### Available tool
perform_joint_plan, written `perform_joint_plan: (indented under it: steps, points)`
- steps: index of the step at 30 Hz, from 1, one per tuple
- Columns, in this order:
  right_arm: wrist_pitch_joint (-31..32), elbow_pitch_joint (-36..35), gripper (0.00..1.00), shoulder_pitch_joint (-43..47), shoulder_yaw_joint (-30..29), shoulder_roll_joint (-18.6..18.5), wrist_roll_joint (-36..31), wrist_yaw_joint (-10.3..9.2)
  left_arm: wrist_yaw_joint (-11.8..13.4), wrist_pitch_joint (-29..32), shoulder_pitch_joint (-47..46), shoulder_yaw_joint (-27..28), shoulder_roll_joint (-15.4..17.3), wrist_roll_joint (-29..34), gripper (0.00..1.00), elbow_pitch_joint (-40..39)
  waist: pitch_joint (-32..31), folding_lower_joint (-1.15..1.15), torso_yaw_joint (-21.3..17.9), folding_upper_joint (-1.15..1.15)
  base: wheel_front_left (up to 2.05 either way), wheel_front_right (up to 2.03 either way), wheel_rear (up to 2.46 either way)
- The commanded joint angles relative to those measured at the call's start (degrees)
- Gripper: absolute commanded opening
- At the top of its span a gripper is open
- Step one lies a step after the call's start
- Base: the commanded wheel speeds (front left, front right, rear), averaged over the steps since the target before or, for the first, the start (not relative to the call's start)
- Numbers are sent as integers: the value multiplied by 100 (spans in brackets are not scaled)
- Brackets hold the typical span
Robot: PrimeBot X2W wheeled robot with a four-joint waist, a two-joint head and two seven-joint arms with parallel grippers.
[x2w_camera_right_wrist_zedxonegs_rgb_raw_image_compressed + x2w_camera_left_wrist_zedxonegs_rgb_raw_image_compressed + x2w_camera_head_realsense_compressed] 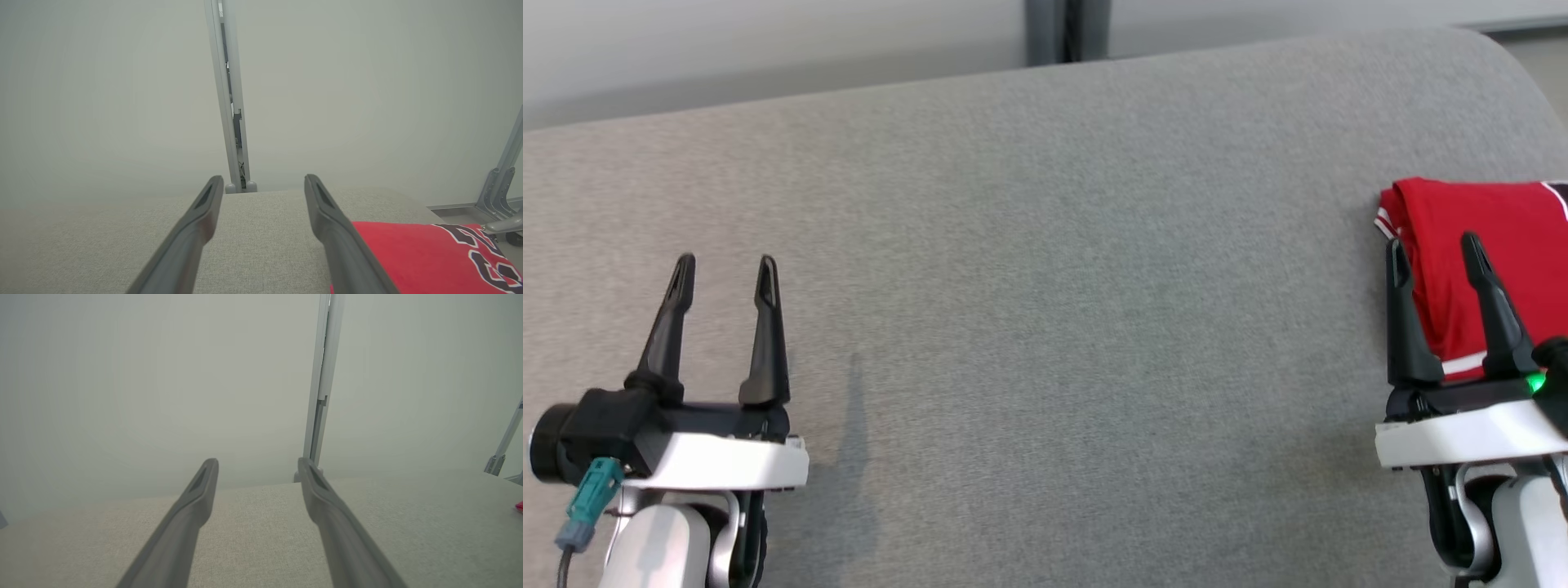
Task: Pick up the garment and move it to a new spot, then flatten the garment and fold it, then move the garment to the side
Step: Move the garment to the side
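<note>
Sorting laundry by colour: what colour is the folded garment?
The garment is red with white trim and dark lettering, clearest in the right wrist view.

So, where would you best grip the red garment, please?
Take the garment by its rounded, folded left edge, with the right gripper coming from the robot's left. That fold looks thick and raised, so a pinch there likely catches all layers.

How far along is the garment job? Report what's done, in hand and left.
Done, by the look of it: the red garment lies folded at the right edge of the grey surface. In hand: nothing; left gripper and right gripper are both open and empty. Left: seemingly nothing, unless the fold needs tidying.
</note>
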Motion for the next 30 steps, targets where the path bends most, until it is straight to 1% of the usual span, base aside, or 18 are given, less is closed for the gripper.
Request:
perform_joint_plan:
  steps: [1, 11, 20, 30]
  points:
    - [57, -19, 100, 140, -14, -9, -83, -1, 25, -34, 110, 23, 26, -10, 100, 50, -275, 0, 263, 0, 0, 0, 0]
    - [357, 84, 100, 707, 130, 29, -203, -1, 1, -61, 720, -83, 25, 20, 100, 223, -918, 0, 630, 0, 0, 0, 0]
    - [506, 160, 100, 1100, 75, 40, -221, -1, 23, 24, 1046, -208, 41, 21, 100, 293, -1301, 0, 685, 0, 0, 0, 0]
    - [695, 23, 100, 1516, -65, 99, -259, -1, 62, 142, 1302, -263, 76, -42, 100, 278, -1618, 0, 674, 0, 0, 0, 0]
